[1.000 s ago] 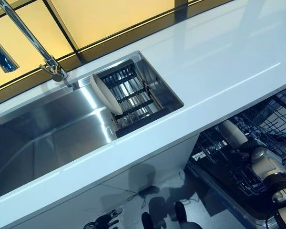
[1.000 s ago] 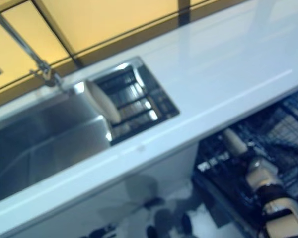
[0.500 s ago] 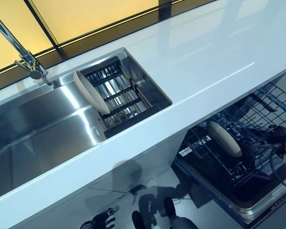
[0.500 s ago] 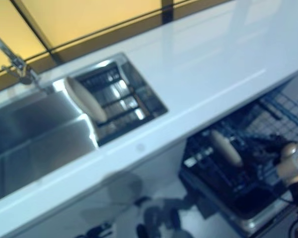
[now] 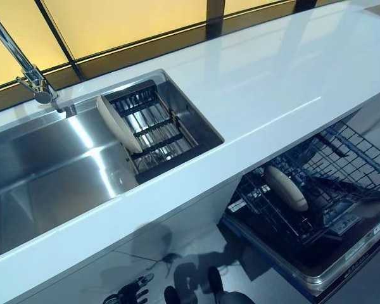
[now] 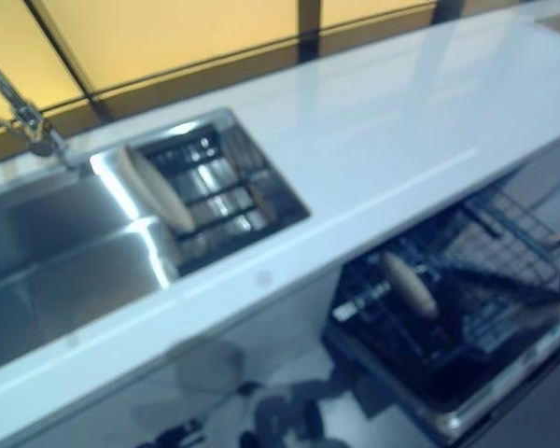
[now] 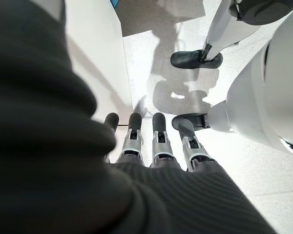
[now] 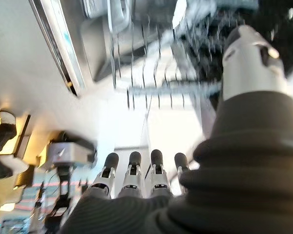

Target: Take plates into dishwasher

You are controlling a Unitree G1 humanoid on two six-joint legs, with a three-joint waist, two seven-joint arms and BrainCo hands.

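Countertop point(image 5: 285, 69), white and glossy, runs across the scene, and below its front edge the dishwasher rack point(image 5: 342, 158) stands pulled out, dark wire all round. One plate point(image 5: 286, 188) stands on edge among the tines at the rack's near-left part. Up in the sink point(image 5: 44, 171), a second plate point(image 5: 118, 123) leans on edge against the left end of the black drying rack point(image 5: 153, 126) set in the basin's right end, with the faucet point(image 5: 26, 66) rising at the back left. Nothing lies between the sink plate and the open rack but the counter lip.

Left hand point(image 7: 156, 139) hangs low beside the white cabinet front point(image 7: 95, 63), fingers straight, side by side, pointing at the floor, holding nothing. Right hand point(image 8: 136, 173) shows in its own wrist view with fingers straight and slightly parted, thumb apart, empty, the wire rack blurred past them.

Against a second ago: the right arm that reached over the rack by the plate is gone from the head views, and the plate stands free in the tines. The whole picture has shifted too, so the camera has moved, not the sink.
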